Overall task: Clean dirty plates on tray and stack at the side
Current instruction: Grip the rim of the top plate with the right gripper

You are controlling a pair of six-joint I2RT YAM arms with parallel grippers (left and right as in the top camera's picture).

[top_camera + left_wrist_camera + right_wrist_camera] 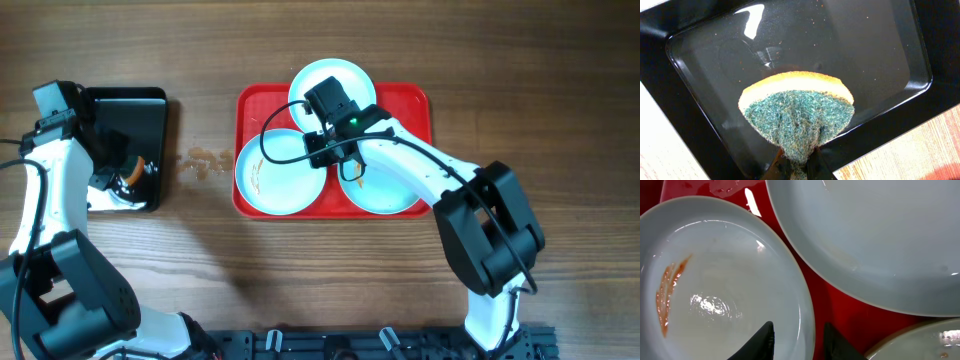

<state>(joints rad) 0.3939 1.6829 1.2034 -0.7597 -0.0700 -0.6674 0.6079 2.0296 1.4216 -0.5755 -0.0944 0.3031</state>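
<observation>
Three pale plates lie on the red tray (415,100): one at the back (335,80), one at the left (275,175) and one at the right (385,190). The left plate (715,280) has an orange smear (670,295). My right gripper (799,330) is open and straddles that plate's right rim, one finger over the plate and the other over the tray (840,310). Far from the plates, my left gripper (800,165) is shut on a green and yellow sponge (797,107) and holds it over a black tray (840,50).
The black tray (140,110) sits at the table's far left, wet and glossy inside. Brown liquid is spilled on the wood between the two trays. The right arm reaches across the right plate.
</observation>
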